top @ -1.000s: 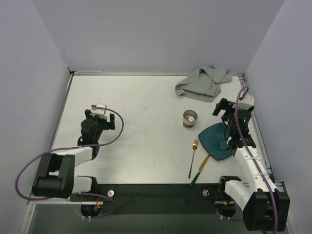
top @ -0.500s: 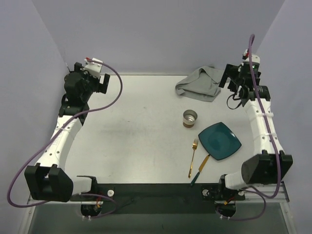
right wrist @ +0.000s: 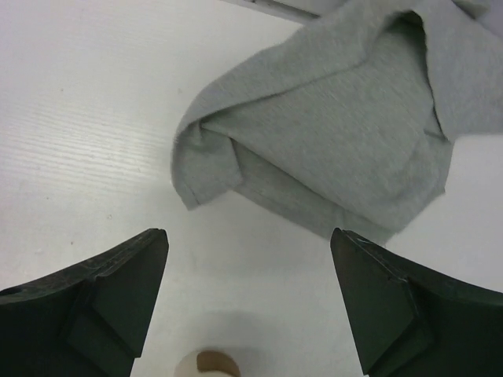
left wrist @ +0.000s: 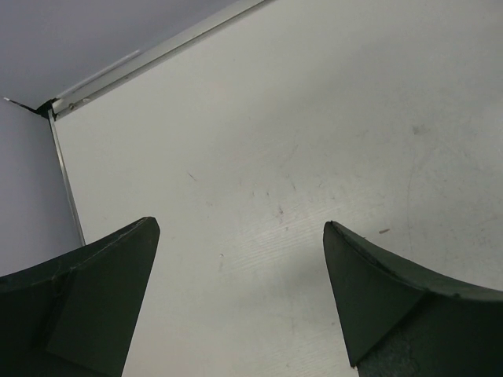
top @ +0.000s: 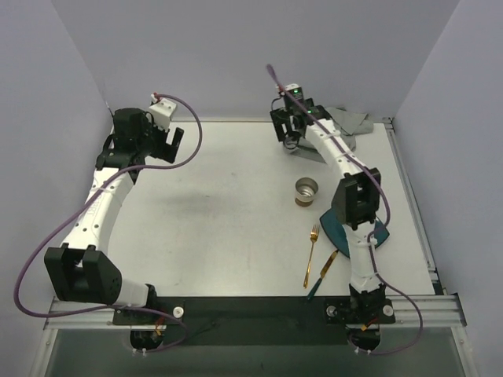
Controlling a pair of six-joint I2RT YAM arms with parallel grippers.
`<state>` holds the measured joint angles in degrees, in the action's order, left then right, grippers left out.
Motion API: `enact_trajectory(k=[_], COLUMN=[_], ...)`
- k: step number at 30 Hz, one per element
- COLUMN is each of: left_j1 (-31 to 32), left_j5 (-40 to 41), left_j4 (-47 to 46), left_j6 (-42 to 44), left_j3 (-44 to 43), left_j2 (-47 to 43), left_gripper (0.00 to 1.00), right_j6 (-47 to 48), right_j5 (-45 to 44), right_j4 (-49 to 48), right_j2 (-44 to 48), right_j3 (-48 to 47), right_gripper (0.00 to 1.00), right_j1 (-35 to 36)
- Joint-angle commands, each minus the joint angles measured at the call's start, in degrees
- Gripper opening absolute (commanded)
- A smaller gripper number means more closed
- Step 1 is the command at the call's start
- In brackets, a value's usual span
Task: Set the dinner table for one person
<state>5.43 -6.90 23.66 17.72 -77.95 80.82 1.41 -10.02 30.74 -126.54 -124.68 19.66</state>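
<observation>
The table (top: 228,204) fills the view, with its metal rim running along the far edge. The left gripper (left wrist: 240,228) hangs over the far left corner, fingers spread wide. The right gripper (right wrist: 247,236), equally spread, hovers by the far edge above the crumpled grey cloth (right wrist: 338,149). Toward the right edge lie a cup (top: 306,190), plate (top: 328,225), fork (top: 313,253) and knife (top: 322,273).

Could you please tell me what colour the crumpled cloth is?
The cloth is plain grey; the right wrist view shows it best.
</observation>
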Motion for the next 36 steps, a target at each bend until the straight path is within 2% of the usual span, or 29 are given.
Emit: enact_trajectory(k=[1, 4, 6, 10, 14, 18, 19, 20, 22, 24, 28, 32, 33, 35, 36], left_j1=[0.37, 0.46, 0.55, 1.51, 1.42, 1.34, 1.34, 1.42, 1.34, 1.42, 1.25, 1.25, 1.25, 1.42, 1.34], left_j5=[-2.07, -1.02, -0.84, -0.57, -2.59, -3.56, -3.48, -3.48, -2.86, -2.68, -2.86, -2.60, -1.99, -0.76, -0.49], left_j4=[2.71, 0.87, -0.01, 0.24, 1.03, 2.09, 2.18, 2.01, 1.83, 2.70, 5.52, 4.73, 4.03, 3.06, 2.36], left_j6=[4.78, 5.92, 6.19, 6.89, 5.93, 4.52, 4.35, 4.35, 4.43, 4.17, 4.17, 5.13, 5.22, 5.40, 5.66], left_j3=[-0.10, 1.74, 2.01, 1.84, 1.40, 0.00, -0.09, -0.09, 0.34, -0.18, -1.67, -0.71, -0.36, 0.69, 0.87], left_j2=[-0.66, -0.22, 0.22, 0.92, 0.83, 1.89, 1.72, 1.54, 1.01, 1.18, 1.01, -0.30, -0.40, -0.92, -1.01], left_gripper=[0.97, 0.97, 0.97, 0.97, 0.97, 0.97, 0.97, 0.97, 0.97, 0.97, 0.97, 0.97, 0.97, 0.97, 0.97], right_j6=[14.59, 16.25, 20.71, 28.11, 29.18, 29.35, 29.96, 30.40, 31.11, 31.11, 29.27, 28.65, 28.39, 27.69, 27.60], right_j5=[-11.77, -13.26, -14.76, -22.47, -22.59, -21.09, -21.18, -22.05, -22.76, -22.41, -21.36, -20.56, -20.74, -20.30, -20.39], right_j4=[0.12, -1.56, -3.58, -8.58, -12.89, -14.39, -16.05, -16.93, -17.91, -17.91, -17.65, -17.56, -17.56, -17.47, -17.47], right_j2=[-7.13, -9.76, -11.35, -16.44, -18.39, -18.92, -19.09, -19.44, -20.50, -20.24, -17.87, -18.74, -18.92, -18.92, -18.74], right_j3=[-3.99, -4.87, -5.04, -5.30, -5.57, -3.99, -4.25, -4.51, -6.70, -6.28, -2.24, -1.79, -1.79, -0.40, 0.05], right_gripper=[0.89, 0.89, 0.89, 0.90, 0.81, 0.76, 0.71, 0.52, 0.33, 0.30, 0.44, 0.41, 0.32, 0.21, 0.01], right_j1=[4.68, 5.03, 5.82, 8.28, 8.29, 8.20, 8.20, 8.11, 8.11, 8.03, 7.94, 7.67, 7.50, 7.24, 6.97])
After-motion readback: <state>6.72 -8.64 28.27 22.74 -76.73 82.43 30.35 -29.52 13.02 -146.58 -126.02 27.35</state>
